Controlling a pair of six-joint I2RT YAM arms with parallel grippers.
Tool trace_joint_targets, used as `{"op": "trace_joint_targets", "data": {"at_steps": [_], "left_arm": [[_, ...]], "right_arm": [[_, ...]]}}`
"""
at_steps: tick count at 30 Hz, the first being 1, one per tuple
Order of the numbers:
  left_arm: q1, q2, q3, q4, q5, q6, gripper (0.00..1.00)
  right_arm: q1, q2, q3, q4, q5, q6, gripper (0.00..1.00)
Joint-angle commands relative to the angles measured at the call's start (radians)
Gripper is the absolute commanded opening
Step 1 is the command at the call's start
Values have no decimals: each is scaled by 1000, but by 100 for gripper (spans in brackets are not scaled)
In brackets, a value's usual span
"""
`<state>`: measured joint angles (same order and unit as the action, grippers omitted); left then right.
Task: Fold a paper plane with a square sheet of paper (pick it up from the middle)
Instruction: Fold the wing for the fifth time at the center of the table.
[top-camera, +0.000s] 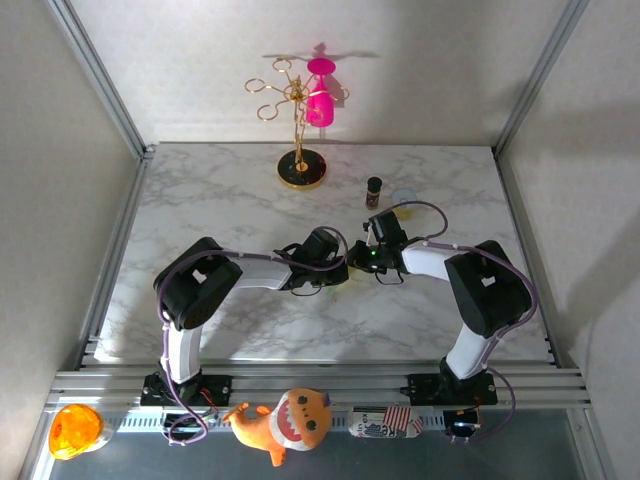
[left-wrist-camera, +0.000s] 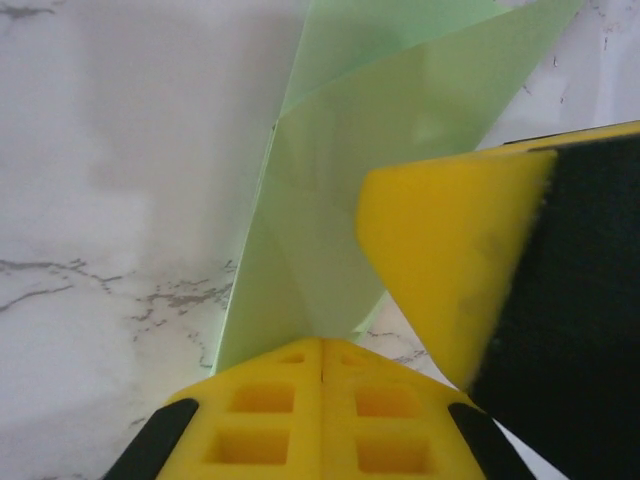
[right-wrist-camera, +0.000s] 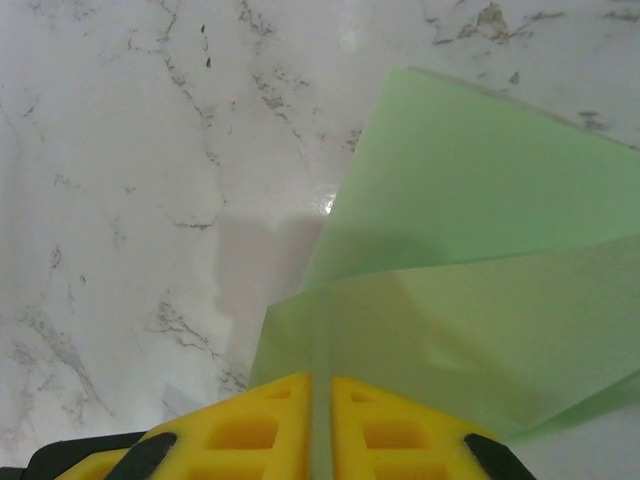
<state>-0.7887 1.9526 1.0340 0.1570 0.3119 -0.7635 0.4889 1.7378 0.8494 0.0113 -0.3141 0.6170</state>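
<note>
Working surface (top-camera: 200, 200): white marble slab, walled on three sides, carries everything below.
Arms: my left arm (top-camera: 200, 290) and right arm (top-camera: 485, 290) both elbow inward; wrists meet mid-surface, nearly nose to nose.
Stand (top-camera: 298, 130): gold wire rack on a dark round base, far edge, upright, with a pink cup (top-camera: 320, 100) hung on it.
Plush toy (top-camera: 285, 420): orange, lying on the near rail between my two bases.
Sheet of paper (left-wrist-camera: 400, 150): pale green, partly folded, layers overlapping. It sits between my two hands over the middle of the surface, fanning out away from both wrist cameras (right-wrist-camera: 480, 250).
Left hand (left-wrist-camera: 320, 345): yellow pads pressed together, pinching a corner of the sheet.
Right hand (right-wrist-camera: 320, 380): pads nearly closed, with the sheet's edge lying loose in the thin slot between them. One of its fingers (left-wrist-camera: 450, 270) sits just beside my left hand, against the paper.
Pale cup (top-camera: 404, 200): far right of centre.
Dark bottle (top-camera: 374, 190): upright, just left of that cup.
</note>
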Motion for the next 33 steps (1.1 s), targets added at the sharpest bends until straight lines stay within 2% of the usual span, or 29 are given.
{"op": "trace_joint_targets", "data": {"at_steps": [1, 10, 17, 23, 33], "left_arm": [[-9, 15, -36, -93, -48, -4, 0], [-18, -2, -94, -82, -51, -37, 0], [-20, -17, -132, -77, -62, -57, 0], [-21, -12, -144, -77, -60, -57, 0], [-21, -11, -161, -62, -44, -63, 0]], "right_arm": [[4, 15, -2, 39, 15, 24, 15], [-7, 3, -29, 69, 133, 69, 14], [-43, 6, -87, 114, 158, 86, 14], [-117, -4, -153, 177, 141, 92, 14], [-265, -22, -166, 173, 131, 60, 13]]}}
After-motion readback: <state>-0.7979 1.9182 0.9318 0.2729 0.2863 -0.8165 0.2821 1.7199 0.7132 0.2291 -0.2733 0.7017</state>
